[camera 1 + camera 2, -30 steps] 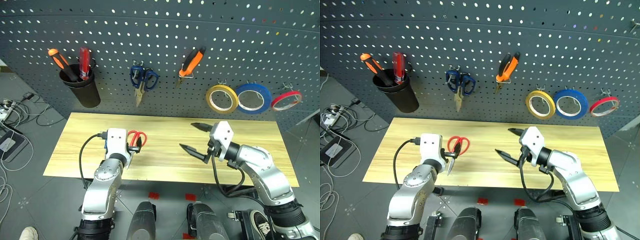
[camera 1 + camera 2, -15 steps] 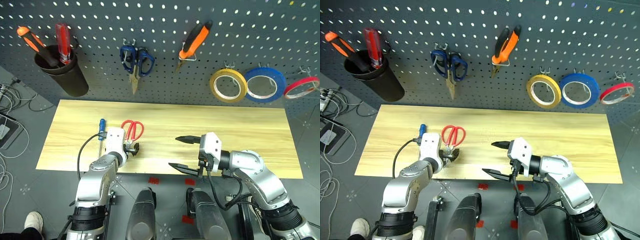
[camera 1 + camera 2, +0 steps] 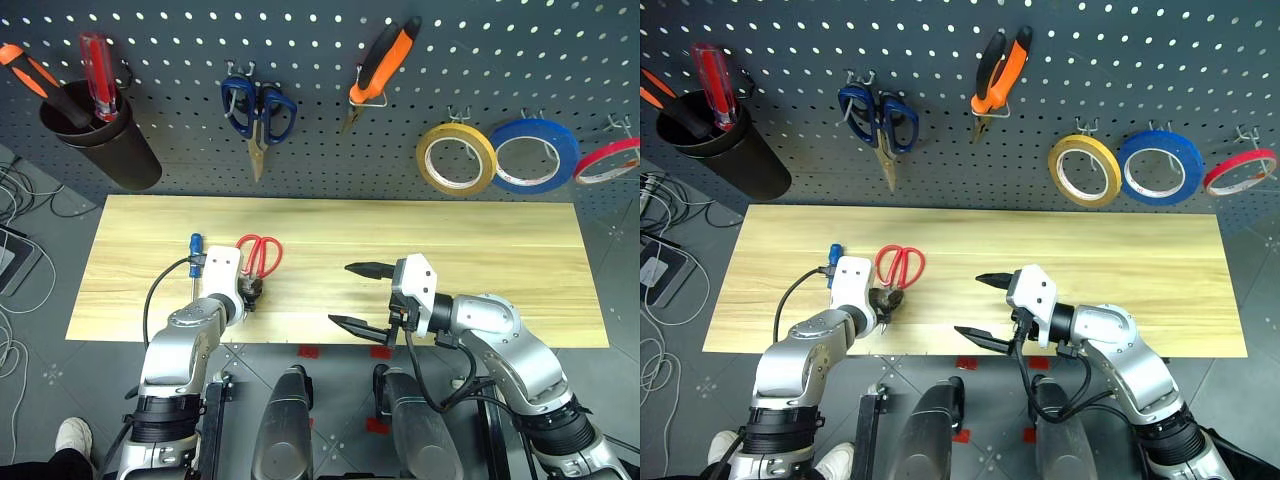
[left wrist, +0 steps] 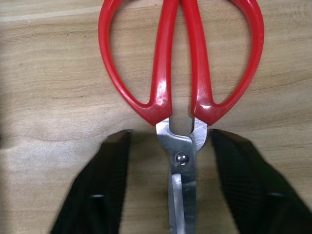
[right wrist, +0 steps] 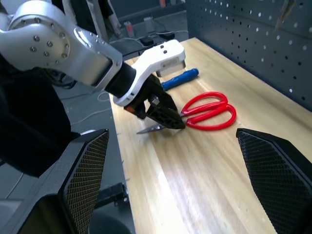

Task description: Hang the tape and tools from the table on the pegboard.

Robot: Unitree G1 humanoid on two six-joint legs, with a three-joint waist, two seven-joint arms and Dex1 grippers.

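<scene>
Tan tape (image 3: 457, 160) already hangs on the pegboard (image 3: 320, 90) in your head views, with the pliers (image 3: 378, 72) at its ten o'clock. Red-handled scissors (image 3: 258, 256) and the blue screwdriver (image 3: 195, 246) still lie on the bench (image 3: 500, 260). The black cup (image 3: 100, 140) holds two bigger screwdrivers. Your left wrist view shows the left gripper (image 4: 168, 185) with fingers straddling the scissors' pivot, not touching. Your right wrist view shows the right gripper (image 5: 175, 175) spread wide, empty.
</scene>
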